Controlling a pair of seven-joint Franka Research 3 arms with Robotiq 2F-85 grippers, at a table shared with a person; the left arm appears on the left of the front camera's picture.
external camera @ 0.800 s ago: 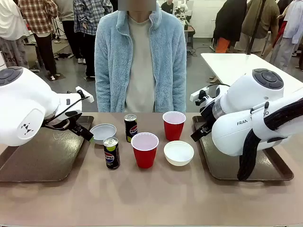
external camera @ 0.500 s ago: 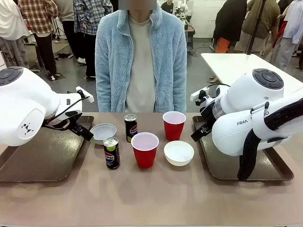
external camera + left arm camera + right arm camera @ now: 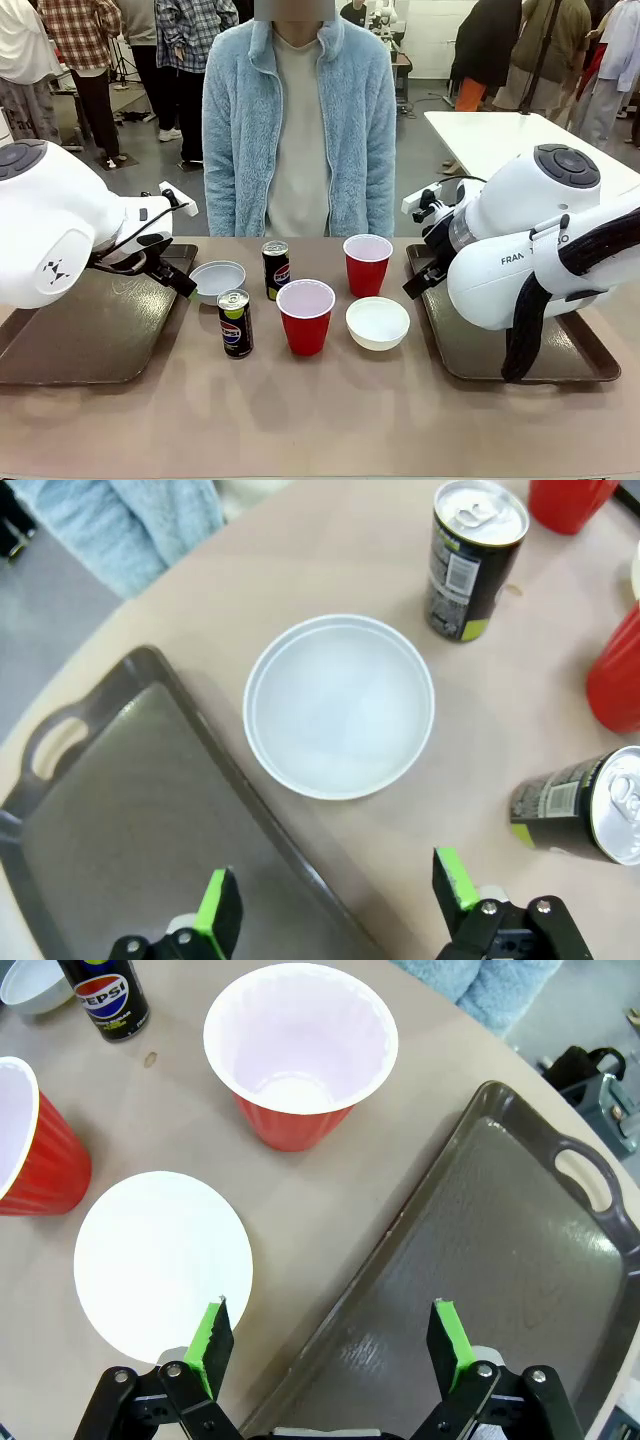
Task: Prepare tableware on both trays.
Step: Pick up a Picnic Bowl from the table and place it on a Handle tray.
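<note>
Six pieces stand on the bare table (image 3: 320, 420) between the trays, none on a tray. The left bowl (image 3: 340, 706) sits upright just beside the inner rim of the left tray (image 3: 120, 810). The left gripper (image 3: 335, 888) hangs above it with jaws spread wide and empty; the bowl lies just ahead of the fingertips, centred between them, with one finger over the tray and the other over the table near the near can (image 3: 585, 805). The far can (image 3: 472, 560) stands past the bowl. The right bowl (image 3: 163, 1263) sits near the inner rim of the right tray (image 3: 500, 1260). The right gripper (image 3: 330, 1343) is also wide apart and holds nothing; one green pad is over the bowl's edge, the other over the tray, and the tray's rim runs between them. The far cup (image 3: 300, 1050) stands upright beyond that bowl, the near cup (image 3: 30, 1150) to its side. A person (image 3: 298, 120) in a pale blue fleece stands at the far edge.
</note>
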